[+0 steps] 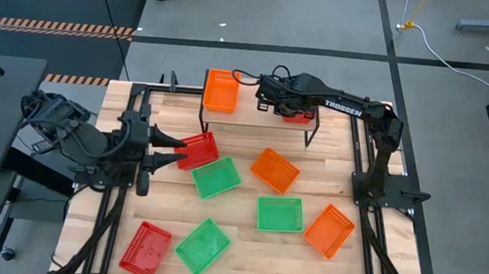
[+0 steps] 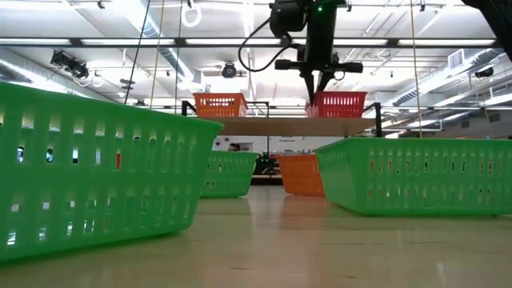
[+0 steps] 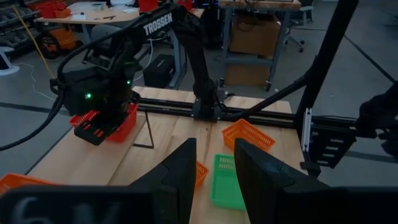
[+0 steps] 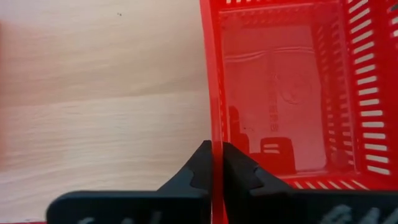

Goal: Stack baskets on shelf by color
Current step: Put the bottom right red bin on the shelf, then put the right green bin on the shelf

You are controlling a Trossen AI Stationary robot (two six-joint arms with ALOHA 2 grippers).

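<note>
So far 2 of 9 up on shelf (image 1: pixel 256 111): orange basket (image 1: pixel 221 91) at far end from right gripper (image 4: pixel 212 163), and red basket (image 4: pixel 292 93) whose rim the gripper's fingers are clenched on, base on shelf top. 7 baskets left on tabletop (image 1: pixel 244 243), none stacked. Left gripper (image 1: pixel 178 149) spread, empty, high above the tabletop.

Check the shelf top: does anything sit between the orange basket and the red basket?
Nothing: in the high view, bare shelf wood separates the orange basket from the red basket pinched by the right gripper.
</note>
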